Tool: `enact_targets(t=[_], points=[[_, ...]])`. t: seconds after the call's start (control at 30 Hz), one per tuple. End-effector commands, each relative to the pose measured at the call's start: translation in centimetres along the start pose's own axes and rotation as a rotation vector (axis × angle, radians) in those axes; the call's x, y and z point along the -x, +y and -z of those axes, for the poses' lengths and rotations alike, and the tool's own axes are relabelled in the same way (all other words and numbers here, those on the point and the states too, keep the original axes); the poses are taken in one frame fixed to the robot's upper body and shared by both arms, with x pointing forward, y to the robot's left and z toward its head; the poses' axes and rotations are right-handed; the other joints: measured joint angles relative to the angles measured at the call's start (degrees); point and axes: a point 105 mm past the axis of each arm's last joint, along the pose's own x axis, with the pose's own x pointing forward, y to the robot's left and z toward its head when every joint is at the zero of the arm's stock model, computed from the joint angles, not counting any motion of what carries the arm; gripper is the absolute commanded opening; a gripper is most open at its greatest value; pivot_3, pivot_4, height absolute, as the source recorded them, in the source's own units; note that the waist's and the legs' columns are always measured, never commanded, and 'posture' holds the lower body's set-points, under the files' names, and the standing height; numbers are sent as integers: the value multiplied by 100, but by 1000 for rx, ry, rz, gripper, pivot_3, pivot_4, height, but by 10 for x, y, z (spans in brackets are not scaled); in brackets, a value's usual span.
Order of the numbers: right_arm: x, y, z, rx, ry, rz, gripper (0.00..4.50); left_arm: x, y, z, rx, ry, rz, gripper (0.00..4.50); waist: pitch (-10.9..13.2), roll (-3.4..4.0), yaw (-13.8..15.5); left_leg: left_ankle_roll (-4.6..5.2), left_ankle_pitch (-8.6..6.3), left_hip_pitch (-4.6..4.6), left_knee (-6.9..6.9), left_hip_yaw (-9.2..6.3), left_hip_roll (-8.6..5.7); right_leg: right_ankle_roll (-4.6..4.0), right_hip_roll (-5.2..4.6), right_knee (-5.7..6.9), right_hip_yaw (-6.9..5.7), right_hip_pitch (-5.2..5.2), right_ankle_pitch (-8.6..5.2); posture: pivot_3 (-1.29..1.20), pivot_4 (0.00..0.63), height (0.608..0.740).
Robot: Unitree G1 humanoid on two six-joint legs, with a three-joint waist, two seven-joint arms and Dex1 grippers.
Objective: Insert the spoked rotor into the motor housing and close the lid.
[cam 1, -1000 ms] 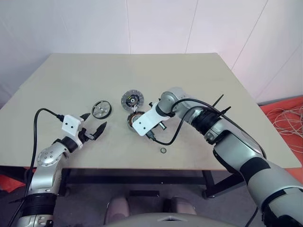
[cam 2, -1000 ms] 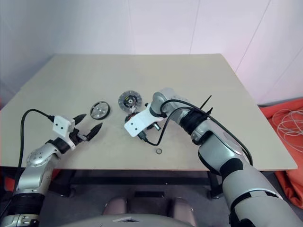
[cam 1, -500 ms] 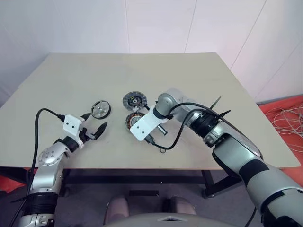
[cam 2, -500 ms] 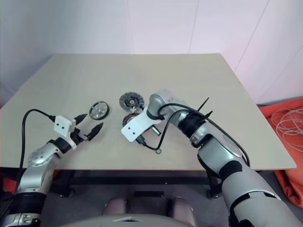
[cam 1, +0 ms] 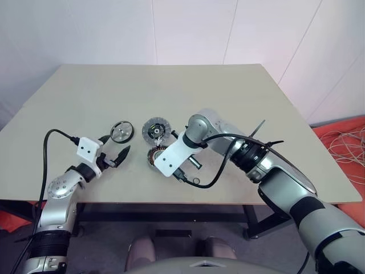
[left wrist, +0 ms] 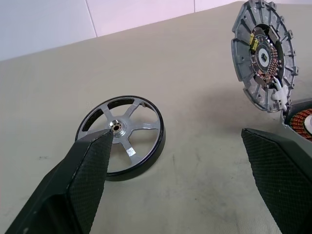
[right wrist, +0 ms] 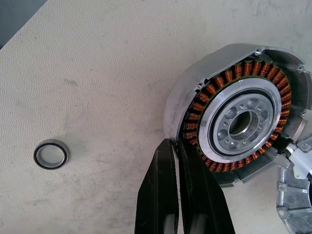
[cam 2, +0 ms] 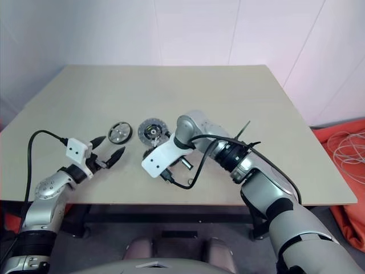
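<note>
Copper windings ring the motor housing (right wrist: pixel 239 122), sitting on the beige tabletop (cam 1: pixel 228 97) mid-front, its rim apparently pinched by the clenched right tool (right wrist: pixel 176 146), though the contact is hard to make out. The right wrist view also catches one small black O-ring (right wrist: pixel 50 154) nearby. The left wrist view has the spoked rotor (left wrist: pixel 122 135) lying flat beyond the wide-open left tool (left wrist: pixel 190 151), plus the ribbed lid (left wrist: pixel 265 53) just beside the housing. One of each part, two tools.
</note>
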Motion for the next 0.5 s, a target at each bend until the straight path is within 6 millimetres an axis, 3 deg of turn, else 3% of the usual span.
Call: enact_targets(t=[0.03, 0.1, 0.2, 0.5], points=[[14, -10, -8, 32, -7, 56, 10, -4, 0, -16, -37, -44, 6, 4500, 0, 0, 1, 0, 0, 0, 0, 0, 0, 0, 0, 0, 0, 0, 0, 0, 0, 740], [14, -11, -9, 34, -8, 61, 10, -5, 0, -16, -38, -44, 5, 4500, 0, 0, 1, 0, 0, 0, 1, 0, 0, 0, 0, 0, 0, 0, 0, 0, 0, 740], [16, -12, -9, 35, -4, 67, 717, -5, 0, -17, -38, -45, 6, 4500, 0, 0, 0, 0, 0, 0, 2, 0, 0, 0, 0, 1, 0, 0, 0, 0, 0, 740], [37, -20, -18, -18, -93, 128, 3814, -9, -2, -20, -36, -48, 12, 4500, 0, 0, 1, -1, 0, 4, 11, -1, 0, 0, 0, 11, 3, 1, 0, 0, 0, 740]])
